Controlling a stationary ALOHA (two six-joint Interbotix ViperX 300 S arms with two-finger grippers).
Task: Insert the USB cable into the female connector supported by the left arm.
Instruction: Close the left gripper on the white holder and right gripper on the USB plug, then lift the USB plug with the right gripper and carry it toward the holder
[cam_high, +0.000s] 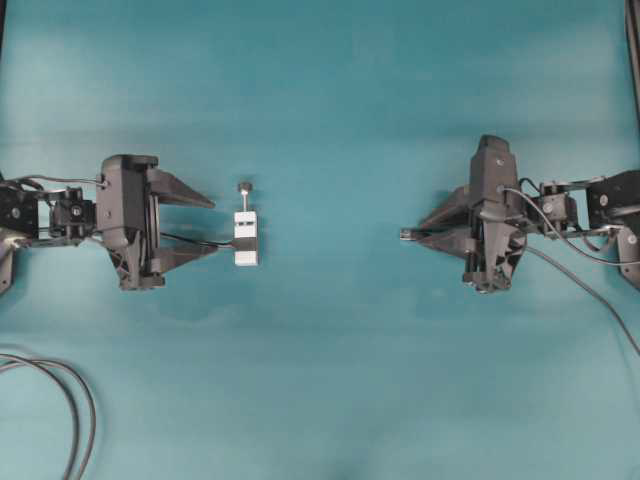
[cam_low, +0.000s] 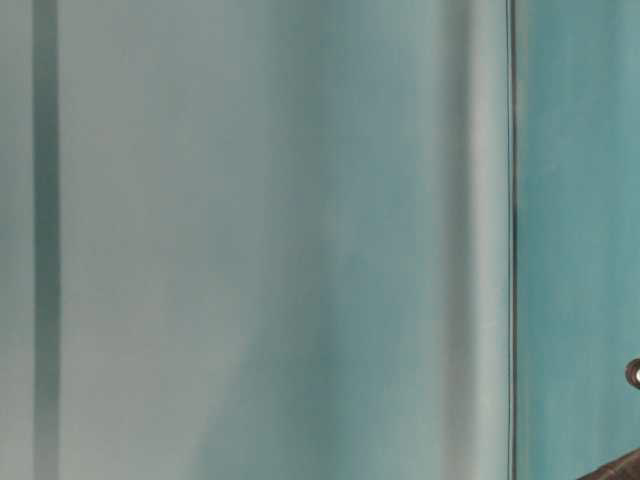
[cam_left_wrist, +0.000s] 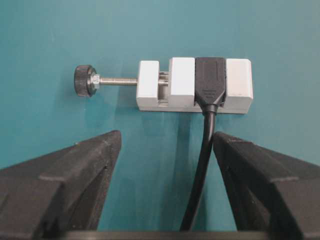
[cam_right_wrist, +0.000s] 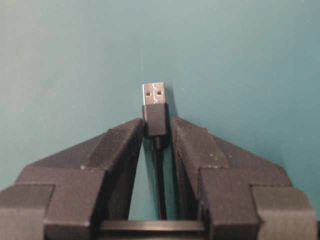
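surface (cam_high: 330, 380): plain teal all over, no pattern, paler where light falls on it
female connector (cam_left_wrist: 195, 84): white block sections, split by a black plug body; a small raised mark is seen on the black part
pin (cam_left_wrist: 117, 80): bare silver metal thread, silver nut
knob (cam_left_wrist: 83, 80): black, ribbed edge
connector's own cable (cam_left_wrist: 200, 170): glossy black
USB cable (cam_right_wrist: 155, 112): dark grey to black plug housing, silver metal tip with two small dark squares; thin black cord behind it
left gripper (cam_left_wrist: 165, 145): matte black fingers (cam_left_wrist: 75, 170)
right gripper (cam_right_wrist: 157, 131): matte black fingers (cam_right_wrist: 200, 150), faintly speckled with pale dust
looped cables (cam_high: 70, 400): dark grey, at the lower left of the overhead view
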